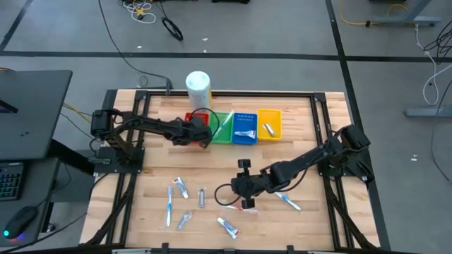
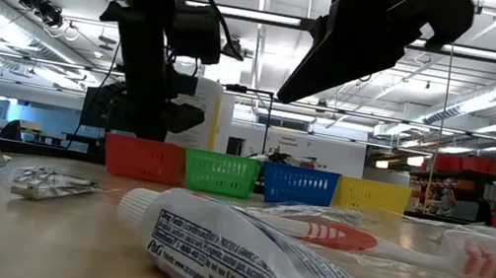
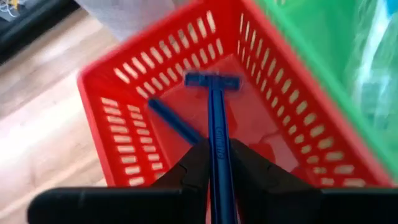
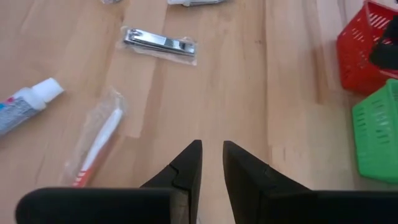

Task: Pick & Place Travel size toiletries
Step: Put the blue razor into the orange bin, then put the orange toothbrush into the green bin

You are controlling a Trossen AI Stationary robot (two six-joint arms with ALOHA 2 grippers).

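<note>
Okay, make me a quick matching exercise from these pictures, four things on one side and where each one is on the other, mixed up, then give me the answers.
1. blue razor
2. nail clipper
3. white canister
4. wrapped toothbrush

A. behind the red bin
B. held by the left gripper over the red bin
C. on the wood beside a small tube
D. on the wood, in clear wrap

1-B, 2-D, 3-A, 4-C

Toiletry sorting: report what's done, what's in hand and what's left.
Done: a razor already lies in the red bin; items show in the green, blue and yellow bins. In hand: the left gripper holds a blue razor over the red bin. Left: tubes and toothbrushes scattered on the table, where the right gripper hovers empty, open.
</note>
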